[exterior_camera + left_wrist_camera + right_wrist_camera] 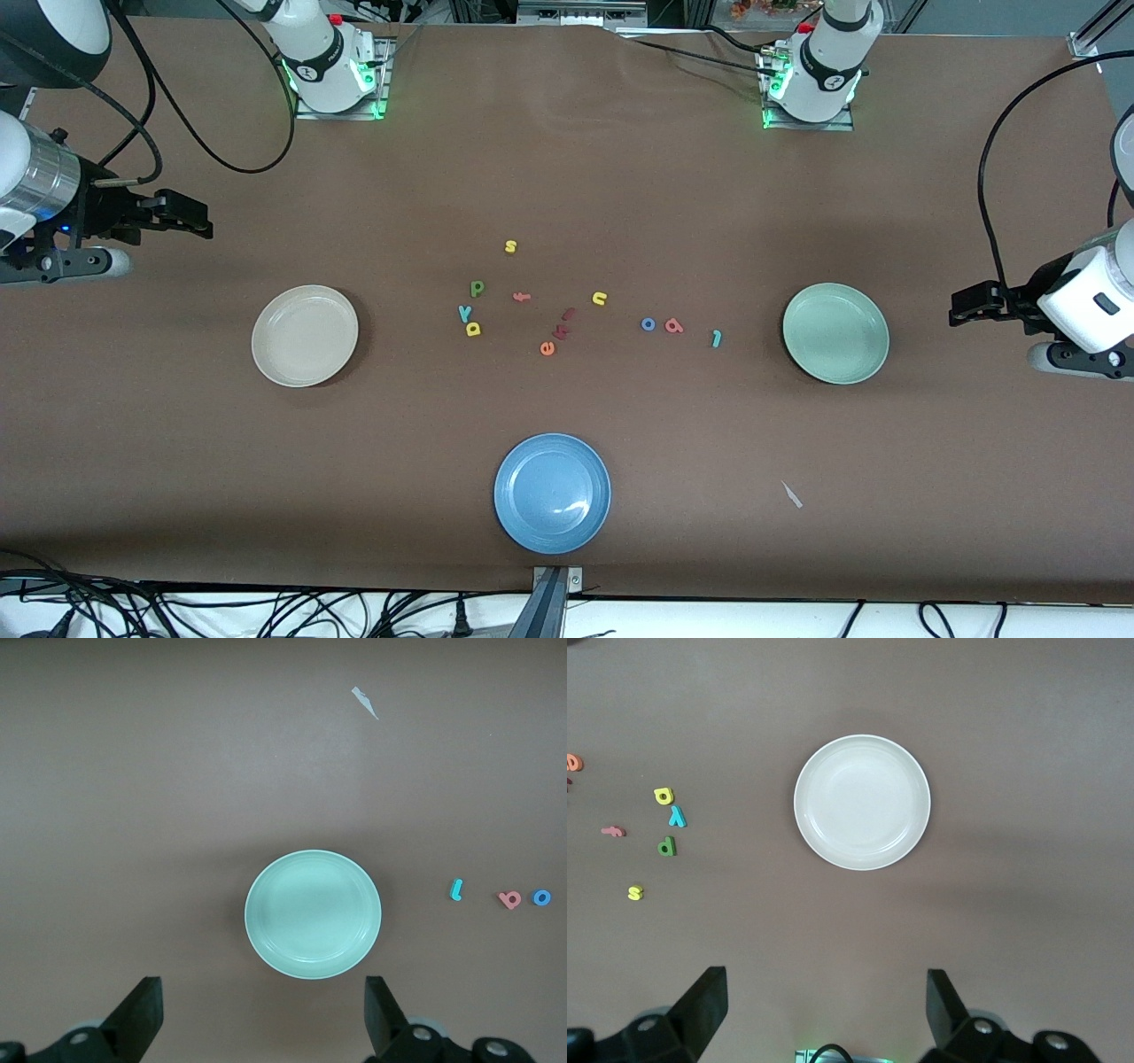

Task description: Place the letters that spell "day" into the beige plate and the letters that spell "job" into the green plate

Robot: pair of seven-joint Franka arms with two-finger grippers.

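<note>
The green letter with a stem [477, 288], the teal "y" [464, 312] and the yellow round-bowled letter [473, 330] lie bunched mid-table. The blue "o" [648, 324], coral round-bowled letter [673, 325] and teal "j" [717, 338] lie in a row toward the green plate [835, 332]. That plate and the beige plate [305, 335] hold nothing. My left gripper [961, 306] hangs open over the table's left-arm end, just outside the green plate [313, 913]. My right gripper [190, 217] hangs open over the right-arm end, with the beige plate [862, 802] in its view.
A blue plate [552, 493] sits near the front edge. A yellow "s" [510, 246], coral "f" [522, 297], yellow "n" [600, 299], orange "e" [547, 348] and small reddish letters [567, 315] lie among the others. A pale scrap [791, 494] lies nearer the camera than the green plate.
</note>
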